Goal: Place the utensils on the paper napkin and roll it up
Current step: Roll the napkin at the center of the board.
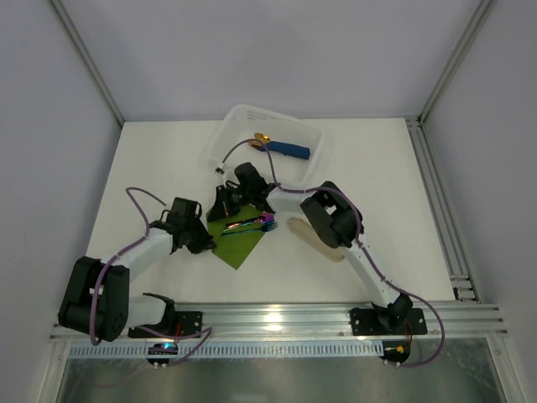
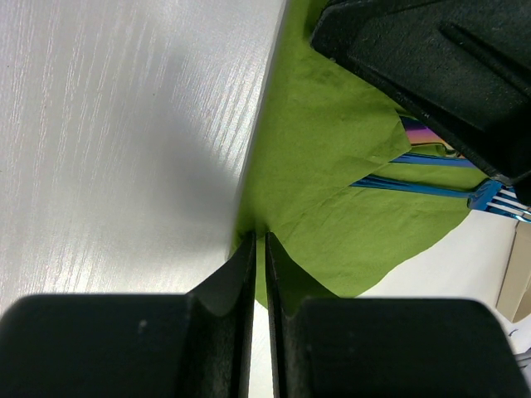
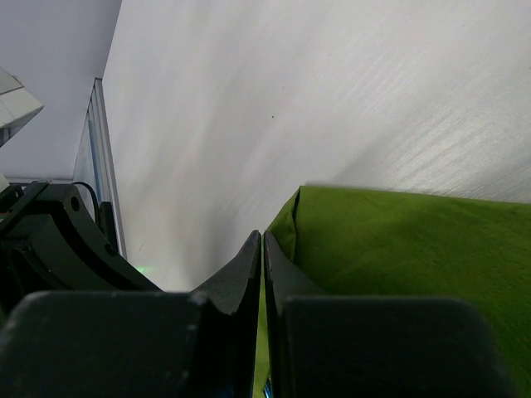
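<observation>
The olive-green paper napkin lies mid-table, its far part lifted and folded over the utensils, whose iridescent blue-purple ends stick out to the right. My left gripper is shut on the napkin's left edge; in the left wrist view the green napkin runs into the closed tips of that gripper, and blue utensil stems poke from under the fold. My right gripper is shut on the napkin's far corner. In the right wrist view the sheet is pinched between that gripper's tips.
A clear plastic tub at the back holds a blue rolled napkin with gold cutlery. A beige oblong piece lies right of the napkin, partly under the right arm. An aluminium rail runs along the near edge.
</observation>
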### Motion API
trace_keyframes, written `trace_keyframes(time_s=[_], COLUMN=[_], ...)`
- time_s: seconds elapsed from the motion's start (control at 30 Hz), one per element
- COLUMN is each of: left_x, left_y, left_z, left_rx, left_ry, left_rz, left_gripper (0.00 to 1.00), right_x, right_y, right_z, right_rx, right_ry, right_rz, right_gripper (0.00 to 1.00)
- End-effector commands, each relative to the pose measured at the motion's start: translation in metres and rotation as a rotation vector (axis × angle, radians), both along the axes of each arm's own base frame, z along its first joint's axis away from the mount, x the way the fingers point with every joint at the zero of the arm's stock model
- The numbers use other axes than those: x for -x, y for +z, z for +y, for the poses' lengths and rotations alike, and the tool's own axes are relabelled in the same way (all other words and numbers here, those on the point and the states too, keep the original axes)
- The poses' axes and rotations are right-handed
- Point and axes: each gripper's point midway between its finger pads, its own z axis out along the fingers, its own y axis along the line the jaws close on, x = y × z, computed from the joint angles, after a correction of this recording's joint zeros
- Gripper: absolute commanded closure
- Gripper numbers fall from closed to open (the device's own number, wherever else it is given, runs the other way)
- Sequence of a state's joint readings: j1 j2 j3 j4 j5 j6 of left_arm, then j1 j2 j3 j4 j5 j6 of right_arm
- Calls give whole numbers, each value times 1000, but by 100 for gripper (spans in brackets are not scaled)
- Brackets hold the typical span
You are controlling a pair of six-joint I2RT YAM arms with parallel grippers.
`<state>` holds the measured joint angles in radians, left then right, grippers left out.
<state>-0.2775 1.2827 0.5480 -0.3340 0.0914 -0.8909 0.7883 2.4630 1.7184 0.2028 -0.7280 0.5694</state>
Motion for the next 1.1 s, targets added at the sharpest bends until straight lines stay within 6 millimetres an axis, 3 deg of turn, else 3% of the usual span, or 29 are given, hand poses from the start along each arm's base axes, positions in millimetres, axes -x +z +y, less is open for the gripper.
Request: trace_keyframes(time_s=[0.0,0.2,0.27,0.5,0.77,1.07], left_x=[-8,-6,-6,-4,-2,1], left_y=[10,10,10,8,7,5], left_z=[-5,-5,-5,-5,-4,-3], left_rx=[15,19,20,20,20,20], left_ry=[1,2,0,-2,-2,1], left_rz=[-20,-18,-20,-15,-15,-10], left_gripper=[92,92,92,92,92,92], right_x=[3,3,-1,-3,-8,-18], right_y=[34,19,6,2,9,39], right_z=[12,14,11,7,2,0], right_rx=[-79,-50,-1,19,26,35], right_ry=[38,17,-19,-38,-59,-77], right_rz=[-65,-38,-24,-19,-35,-82], right_gripper=[94,94,94,94,94,92])
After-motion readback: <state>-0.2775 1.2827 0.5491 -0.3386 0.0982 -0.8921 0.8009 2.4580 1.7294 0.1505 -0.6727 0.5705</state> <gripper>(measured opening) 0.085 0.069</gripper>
